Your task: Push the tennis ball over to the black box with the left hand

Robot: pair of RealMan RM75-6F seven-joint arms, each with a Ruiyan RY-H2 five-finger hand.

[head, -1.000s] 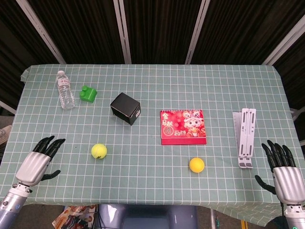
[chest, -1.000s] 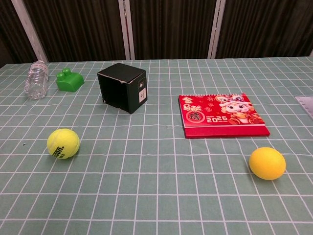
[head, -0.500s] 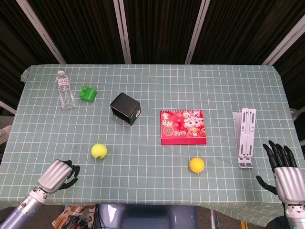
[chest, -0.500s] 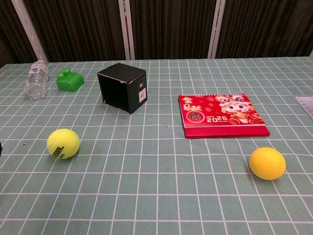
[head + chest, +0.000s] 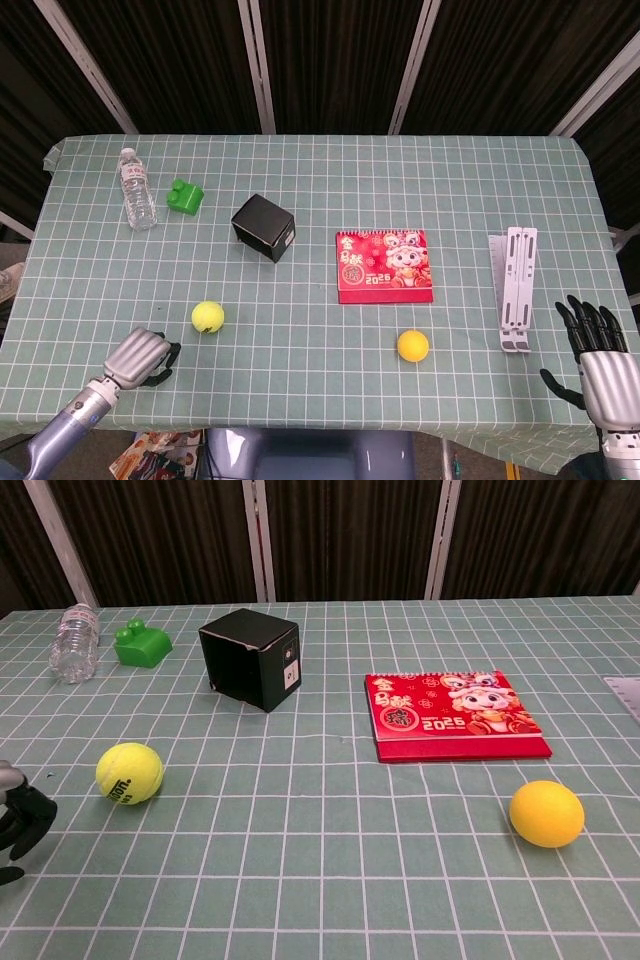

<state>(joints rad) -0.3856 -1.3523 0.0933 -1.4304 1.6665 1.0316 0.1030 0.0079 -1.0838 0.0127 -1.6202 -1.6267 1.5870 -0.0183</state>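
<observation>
Head view: left hand (image 5: 140, 355) lower left, fingers curled in, holding nothing, just left-below ball (image 5: 207, 317), not touching. Box (image 5: 263, 228) up and right of ball, well apart. Right hand (image 5: 597, 365) lower right, fingers spread, empty.

Chest view: left hand (image 5: 18, 820) barely in at left edge, ball (image 5: 129, 773) close by, box (image 5: 250, 658) beyond. Risks: off-centre contact rolls ball sideways past box; hard shove bounces it off.

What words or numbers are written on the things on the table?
"2025": on the red calendar, beside a cartoon figure.
Gold characters left of it: too blurred to read.
Black print on the tennis ball: too small to read.
White sticker on the black box: unreadable.
</observation>
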